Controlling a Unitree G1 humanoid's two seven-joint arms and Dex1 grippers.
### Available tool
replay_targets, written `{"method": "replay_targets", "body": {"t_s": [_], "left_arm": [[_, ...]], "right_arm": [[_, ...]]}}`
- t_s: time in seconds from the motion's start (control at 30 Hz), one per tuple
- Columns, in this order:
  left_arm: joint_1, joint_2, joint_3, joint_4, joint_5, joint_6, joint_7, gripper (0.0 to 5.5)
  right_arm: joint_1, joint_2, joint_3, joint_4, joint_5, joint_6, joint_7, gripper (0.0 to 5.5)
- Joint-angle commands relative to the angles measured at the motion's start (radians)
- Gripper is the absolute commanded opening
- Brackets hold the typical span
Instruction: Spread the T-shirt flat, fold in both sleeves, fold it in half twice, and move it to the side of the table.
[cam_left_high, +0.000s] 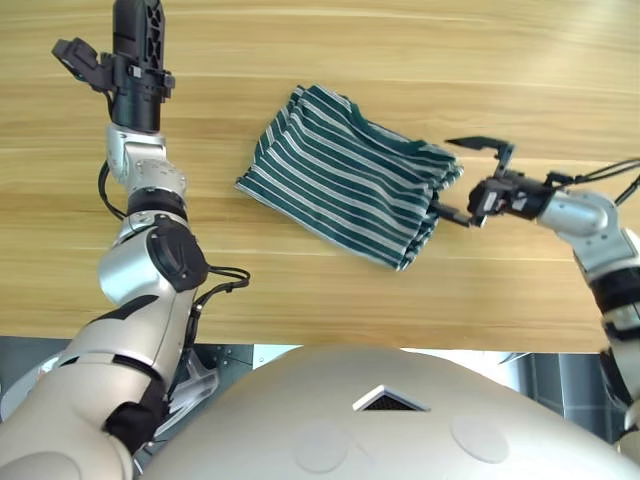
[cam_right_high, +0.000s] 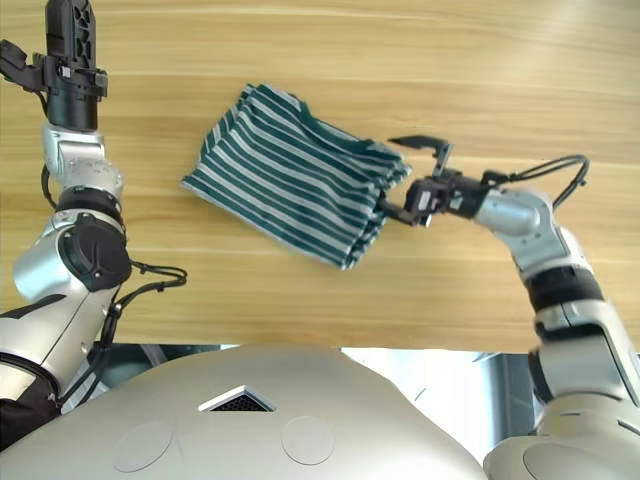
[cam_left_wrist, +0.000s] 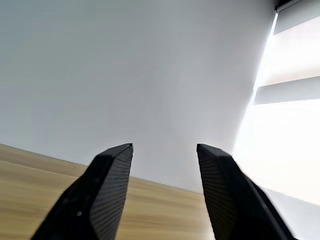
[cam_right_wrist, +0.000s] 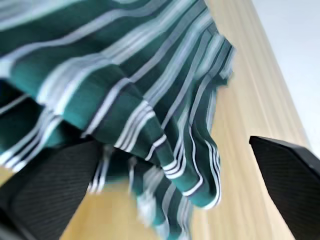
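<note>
"Where did the folded green-and-white striped T-shirt (cam_left_high: 345, 180) lie?"

"Mid pale wooden worktop (cam_left_high: 500, 60). The right pincer (cam_left_high: 440, 175) gaped at its right edge, lower finger by the hem. It should've closed on every layer before sliding. The left pincer (cam_left_wrist: 165, 150), fingers apart, hung well clear."

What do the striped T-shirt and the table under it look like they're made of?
T-shirt: soft knit fabric, probably cotton jersey, with a matte finish; it drapes and bunches in limp folds along its edge.
Table: wood or wood-look laminate, smooth with a slight sheen; long straight grain lines run across it. The look does not tell solid wood from veneer.
</note>
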Motion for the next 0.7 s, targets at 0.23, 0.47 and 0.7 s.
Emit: {"method": "replay_targets", "body": {"t_s": [0.23,0.47,0.7], "left_arm": [[0.006,-0.019,-0.047,-0.017,0.022,-0.021,-0.008,2.36],[0.009,-0.040,-0.061,-0.027,0.024,-0.036,-0.010,2.36],[0.033,-0.055,-0.075,-0.050,0.017,-0.041,-0.030,2.36]], "right_arm": [[0.388,-0.395,-0.299,-0.608,0.538,-0.139,0.133,5.39],[-0.103,-0.050,-0.055,-0.533,0.284,0.233,0.191,5.39],[-0.343,0.293,0.124,-0.130,-0.164,0.321,0.101,5.39]]}}
